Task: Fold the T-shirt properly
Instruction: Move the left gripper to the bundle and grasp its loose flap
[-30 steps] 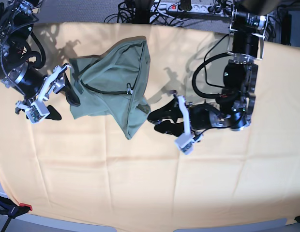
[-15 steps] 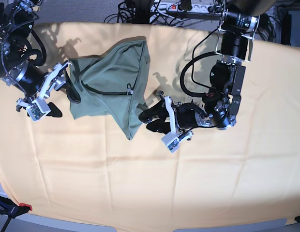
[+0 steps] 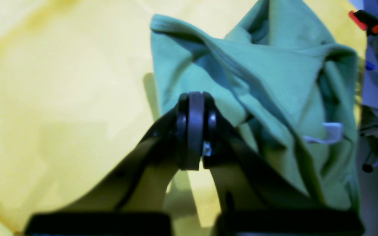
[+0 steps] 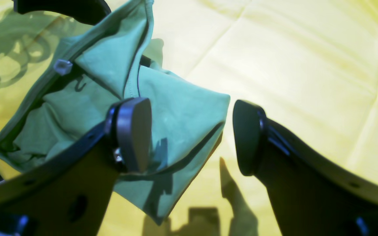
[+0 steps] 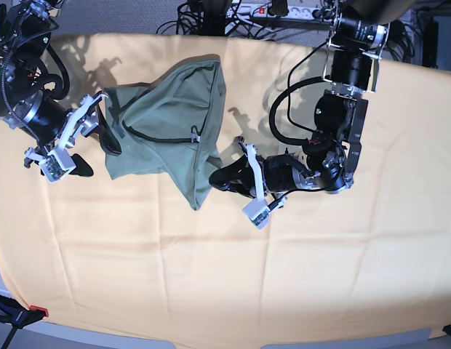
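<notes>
While your left gripper (image 3: 194,131) sits clenched at the T-shirt's (image 5: 167,131) edge, w/ no fabric clearly pinched, the crumpled green shirt lies on the yellow-orange cloth (image 5: 284,276). Your right gripper (image 4: 190,134) gapes wide at its far corner, grasping nothing.

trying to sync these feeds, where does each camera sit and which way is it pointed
Base: overhead, looking down on the yellow cloth, the T-shirt and both arms.
Left wrist: behind the left gripper, its jaws shut at the T-shirt's edge.
Right wrist: behind the open right gripper, facing the T-shirt's corner.
Shared: all three show the T-shirt and cloth; its white label appears in each.
</notes>
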### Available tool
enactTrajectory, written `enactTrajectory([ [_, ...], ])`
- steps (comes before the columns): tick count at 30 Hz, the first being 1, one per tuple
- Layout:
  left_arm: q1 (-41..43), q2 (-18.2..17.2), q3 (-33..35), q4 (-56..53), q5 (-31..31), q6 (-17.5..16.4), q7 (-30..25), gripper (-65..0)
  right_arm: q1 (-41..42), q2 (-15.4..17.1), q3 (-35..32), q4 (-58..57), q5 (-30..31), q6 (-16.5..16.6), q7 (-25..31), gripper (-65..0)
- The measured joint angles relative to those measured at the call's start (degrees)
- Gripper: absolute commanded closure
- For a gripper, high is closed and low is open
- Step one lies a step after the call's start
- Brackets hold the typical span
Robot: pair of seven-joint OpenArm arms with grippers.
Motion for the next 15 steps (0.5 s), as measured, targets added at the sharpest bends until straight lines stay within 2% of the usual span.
enactTrajectory([
  [1,0.00,-0.02,0.00,0.00,-0.31,0.00,0.15,-1.5,0.00,0.00,0.00,0.00,0.00,0.00,-0.02,-40.7],
  [4,0.00,0.02,0.02,0.00,-1.33,0.02,0.92,-26.5,0.00,0.00,0.00,0.00,0.00,0.00,0.00,-40.7],
  [5,0.00,0.02,0.02,0.00,-1.29,0.00,1.09,-31.2,0.00,0.02,0.00,0.00,-0.02,0.00,-0.02,-40.7],
  [11,-0.02,1.01,0.02,-2.23,-1.31,0.00,1.27,-29.9,0.02,0.00,0.00,0.00,0.02,0.00,0.00,-40.7],
  [13,0.00,1.49,0.02,-3.76,-1.29,0.09,1.16,-24.0,0.00,0.02,0.00,0.00,0.00,0.00,0.00,-40.7],
  [15,0.00,1.62,0.02,-4.61,-1.33,0.09,1.03,-14.3,0.02,0.00,0.00,0.00,0.00,0.00,0.00,-40.7],
])
